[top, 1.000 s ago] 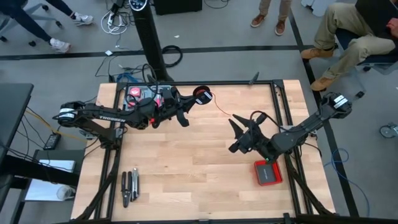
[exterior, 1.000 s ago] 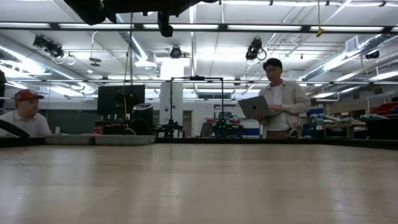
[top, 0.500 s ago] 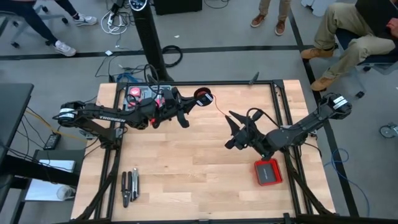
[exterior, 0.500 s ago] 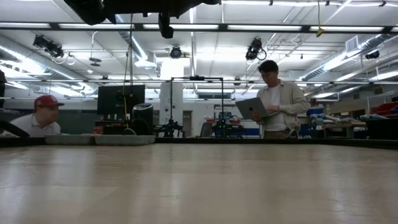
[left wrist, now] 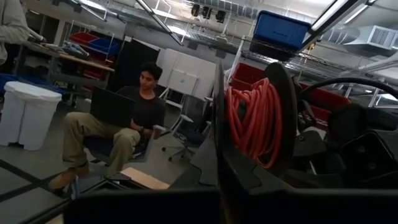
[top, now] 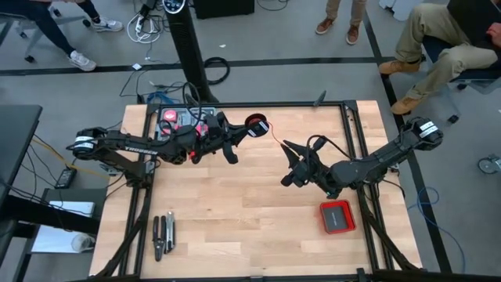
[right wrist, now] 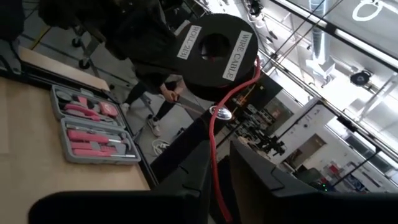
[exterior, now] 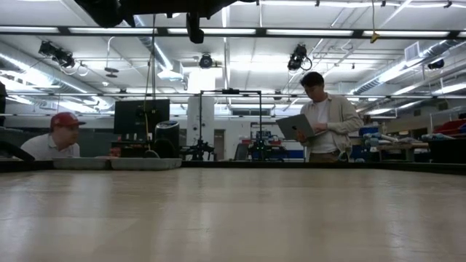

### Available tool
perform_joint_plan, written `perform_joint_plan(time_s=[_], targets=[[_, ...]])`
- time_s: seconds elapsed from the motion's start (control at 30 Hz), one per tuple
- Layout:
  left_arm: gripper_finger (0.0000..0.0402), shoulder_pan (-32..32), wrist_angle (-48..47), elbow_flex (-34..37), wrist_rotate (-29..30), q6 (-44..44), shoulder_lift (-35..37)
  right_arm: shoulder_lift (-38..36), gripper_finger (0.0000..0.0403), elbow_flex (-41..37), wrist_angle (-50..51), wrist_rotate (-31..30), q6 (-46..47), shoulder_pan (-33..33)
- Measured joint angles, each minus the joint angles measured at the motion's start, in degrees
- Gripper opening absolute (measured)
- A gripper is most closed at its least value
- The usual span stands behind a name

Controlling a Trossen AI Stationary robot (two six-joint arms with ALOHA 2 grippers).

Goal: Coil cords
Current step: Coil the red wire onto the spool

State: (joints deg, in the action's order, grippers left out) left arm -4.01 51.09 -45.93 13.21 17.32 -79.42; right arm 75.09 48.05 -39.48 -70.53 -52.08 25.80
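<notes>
the left pincer (top: 249, 129) holds the black spool (top: 254, 122) clear of the wooden surface (top: 235, 211) near its far edge, fingers pressed together on it. the red wire (top: 275, 137) is partly wound there and runs out in a thin line to the right pincer (top: 288, 149), which sits near the middle with its fingers narrowed around the strand; whether they truly pinch it i cannot tell.

the likely trouble: the wire is very thin, so it could slide out between the fingers, or a pull at a poor angle could drag turns over the spool's flange and loosen the coil.

the right wrist view shows the wire passing between its own fingers (right wrist: 186, 168) up to the labelled spool (right wrist: 217, 50); the high view barely shows the strand. the left wrist view shows the red turns (left wrist: 255, 121) packed on the spool. the low view shows neither.
</notes>
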Motion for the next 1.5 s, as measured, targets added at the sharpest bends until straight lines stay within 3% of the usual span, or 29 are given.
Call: perform_joint_plan(time_s=[0.3, 0.5, 0.73, 1.1, 1.5], targets=[[0.0, 0.0, -0.5, 0.0, 0.0, -0.2, 0.0, 0.0, 0.0007, 0.0, 2.1, 1.2, 1.5, -0.4], [0.0, 0.0, 0.1, 0.0, 0.0, 1.5, 0.0, 0.0, 0.0004, 0.0, 4.8, 1.5, 6.1, -2.6], [0.0, 0.1, 2.7, 0.0, 0.0, 2.8, -0.4, 1.2, 0.0002, 0.2, 8.3, 10.1, 14.6, -7.1], [0.0, 0.1, 3.8, 0.0, 1.5, 2.4, -1.6, 9.0, 0.0001, 7.6, 8.5, 16.6, 14.5, -10.6], [0.0, 0.0, 1.3, 0.0, 3.3, -3.8, -2.1, 13.9, 0.0, 17.7, 15.2, 16.8, 14.4, -10.4]])
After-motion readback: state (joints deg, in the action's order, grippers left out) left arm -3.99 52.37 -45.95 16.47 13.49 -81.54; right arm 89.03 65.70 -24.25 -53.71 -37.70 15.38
